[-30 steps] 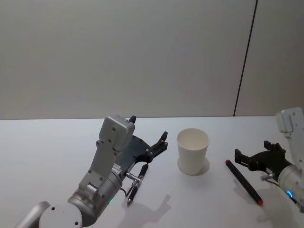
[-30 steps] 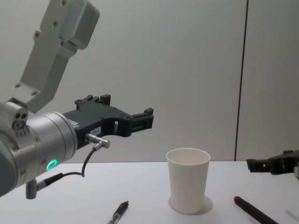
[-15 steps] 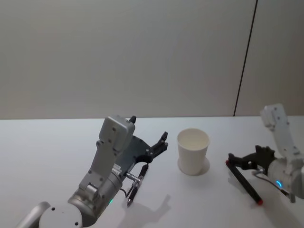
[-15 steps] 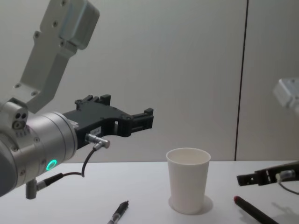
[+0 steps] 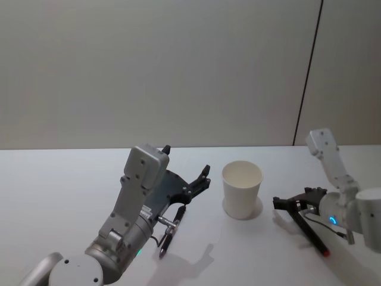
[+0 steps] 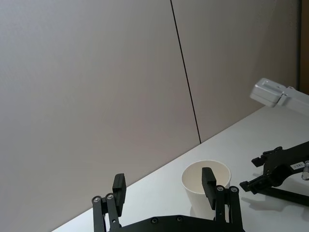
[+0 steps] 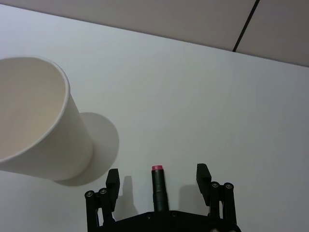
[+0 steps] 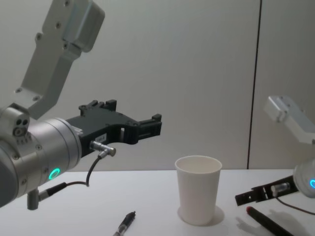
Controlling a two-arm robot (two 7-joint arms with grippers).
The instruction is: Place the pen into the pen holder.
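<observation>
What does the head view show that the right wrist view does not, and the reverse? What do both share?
Head view, not wrist: the left gripper, raised and open, with a dark pen on the table below it. Right wrist, not head: the red-ended pen, its tip centred between the open fingers of the right gripper. Shared: the white paper cup, that pen.

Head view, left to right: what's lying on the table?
Black pen → cup → red-tipped pen. Left gripper hangs open over the black pen; right gripper, open, straddles the red-tipped pen's far end.
</observation>
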